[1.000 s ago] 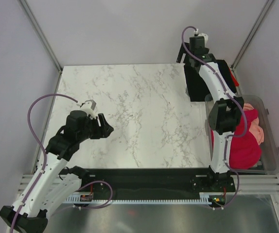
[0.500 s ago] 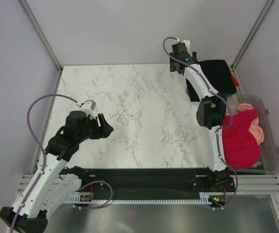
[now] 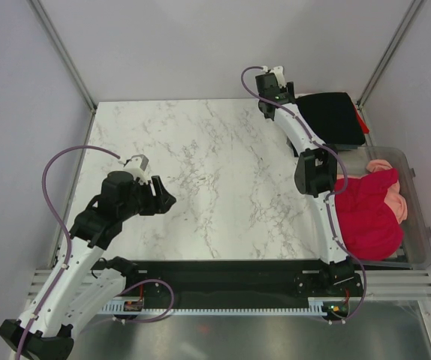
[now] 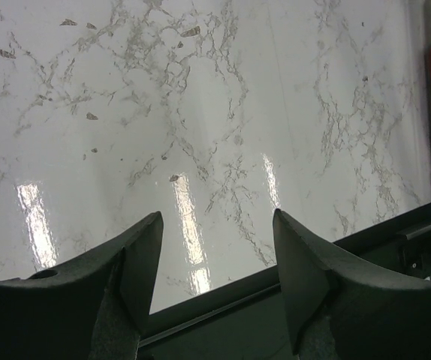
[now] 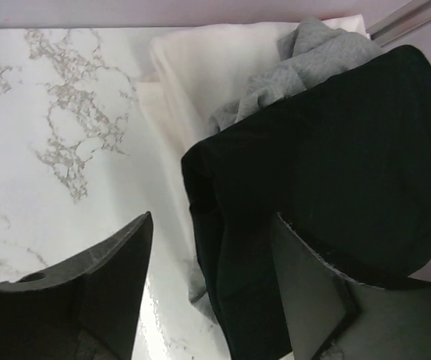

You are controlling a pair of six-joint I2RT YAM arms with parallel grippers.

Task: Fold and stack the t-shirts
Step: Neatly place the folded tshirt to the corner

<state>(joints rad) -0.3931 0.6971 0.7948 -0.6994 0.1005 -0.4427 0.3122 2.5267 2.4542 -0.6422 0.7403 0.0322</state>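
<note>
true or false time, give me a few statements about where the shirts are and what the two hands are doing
1. The left hand is open and holds nothing. True.
2. The black t-shirt lies inside the clear tub. False: it lies at the far right corner of the table, outside the tub.
3. A crimson t-shirt sits in the clear tub. True.
4. The right hand is shut on the grey t-shirt. False: it is open above the black t-shirt's edge, gripping nothing; the grey one shows from under the black.
</note>
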